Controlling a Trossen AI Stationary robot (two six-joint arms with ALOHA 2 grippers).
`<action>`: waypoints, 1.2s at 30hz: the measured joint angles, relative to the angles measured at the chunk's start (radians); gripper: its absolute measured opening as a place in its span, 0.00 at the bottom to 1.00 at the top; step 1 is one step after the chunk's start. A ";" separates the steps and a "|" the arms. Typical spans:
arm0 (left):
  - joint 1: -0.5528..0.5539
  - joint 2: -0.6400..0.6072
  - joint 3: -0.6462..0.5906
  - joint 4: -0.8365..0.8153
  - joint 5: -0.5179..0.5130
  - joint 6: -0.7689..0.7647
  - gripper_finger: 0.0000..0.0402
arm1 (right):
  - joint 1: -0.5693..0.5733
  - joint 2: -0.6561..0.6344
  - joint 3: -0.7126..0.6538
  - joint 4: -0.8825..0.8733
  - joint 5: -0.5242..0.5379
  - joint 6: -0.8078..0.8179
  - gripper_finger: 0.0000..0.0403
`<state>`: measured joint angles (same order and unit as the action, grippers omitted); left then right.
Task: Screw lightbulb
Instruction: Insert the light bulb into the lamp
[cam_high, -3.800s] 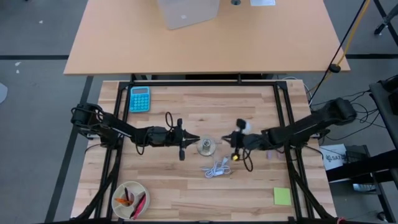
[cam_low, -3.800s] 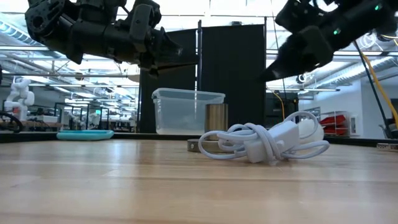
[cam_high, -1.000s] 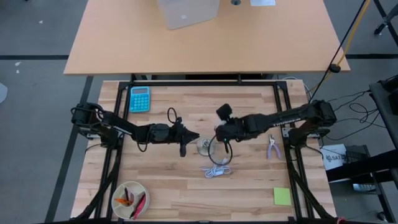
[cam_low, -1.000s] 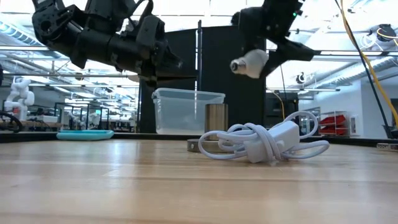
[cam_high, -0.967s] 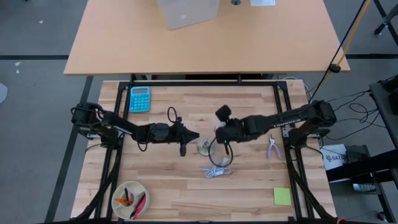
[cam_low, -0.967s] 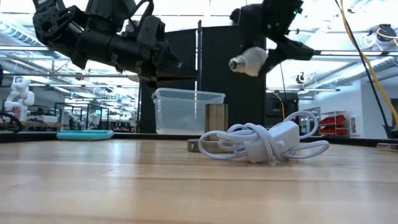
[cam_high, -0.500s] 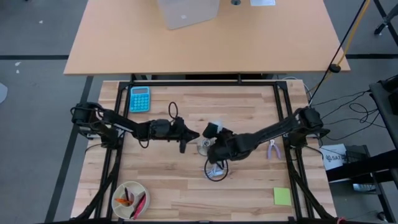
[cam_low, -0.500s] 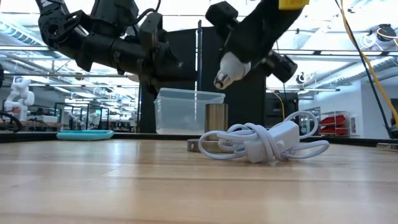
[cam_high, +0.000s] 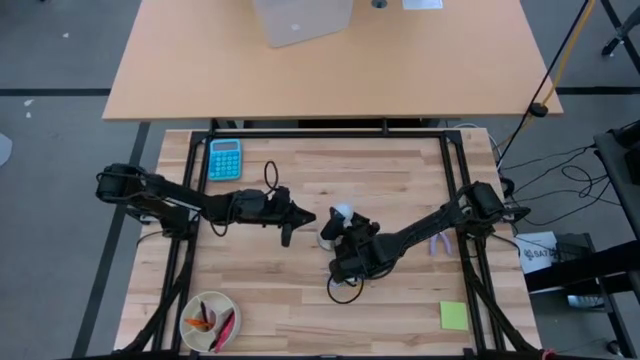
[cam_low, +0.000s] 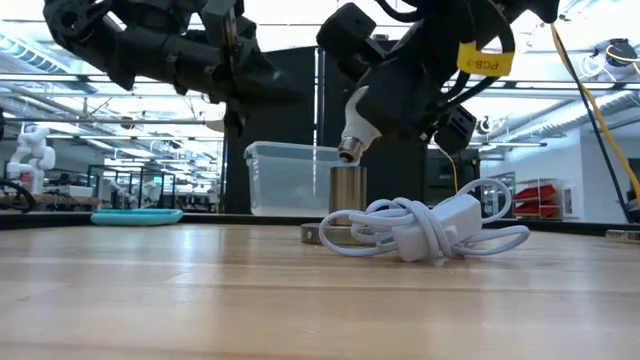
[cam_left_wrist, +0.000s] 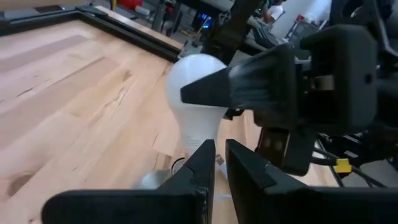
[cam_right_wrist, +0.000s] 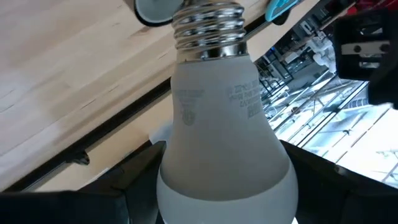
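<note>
The white lightbulb (cam_low: 360, 112) hangs tilted in my right gripper (cam_low: 398, 92), which is shut on it. Its silvery screw base (cam_low: 348, 150) points down, just above the brass socket (cam_low: 347, 188), which stands on its grey disc (cam_low: 316, 234) on the table. From above, the lightbulb (cam_high: 343, 212) sits beside the socket (cam_high: 327, 238) at the table's middle. My left gripper (cam_high: 308, 216) hovers level just left of the lightbulb, shut and holding nothing; the left wrist view shows the lightbulb (cam_left_wrist: 196, 93) ahead of its fingertips. My right gripper pinches the lightbulb's frosted globe (cam_right_wrist: 186, 168) at its widest part, one finger (cam_right_wrist: 134, 168) on each side. It comes from above and from the table's right, slanting down. The lightbulb is lifted clear and tilted, with its screw base (cam_right_wrist: 208, 28) pointing away from the gripper toward the socket.
A coiled white cable (cam_low: 430, 228) lies just in front of the socket. A blue calculator (cam_high: 224, 158) is at the far left, a bowl (cam_high: 209, 320) at the near left, pliers (cam_high: 437, 240) at the right and a yellow note (cam_high: 453, 316) at the near right.
My right gripper has swung toward the table's left, tipping so that the lightbulb's screw base went from pointing sideways to pointing down over the socket. My left gripper has drawn back a little toward the left edge and risen.
</note>
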<state>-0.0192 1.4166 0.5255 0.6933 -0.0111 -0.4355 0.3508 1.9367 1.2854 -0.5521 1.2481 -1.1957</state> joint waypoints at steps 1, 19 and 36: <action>-0.003 -0.001 0.000 0.002 -0.002 0.000 0.10 | 0.001 0.003 0.000 0.005 0.002 0.000 0.66; -0.008 -0.013 0.000 -0.003 -0.006 0.018 0.10 | 0.005 0.016 0.000 0.002 -0.016 -0.003 0.67; -0.008 -0.013 0.000 -0.002 -0.007 0.022 0.10 | 0.003 0.023 0.000 0.003 -0.097 -0.005 0.73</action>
<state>-0.0277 1.4033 0.5251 0.6910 -0.0177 -0.4137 0.3534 1.9598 1.2858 -0.5489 1.1513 -1.2007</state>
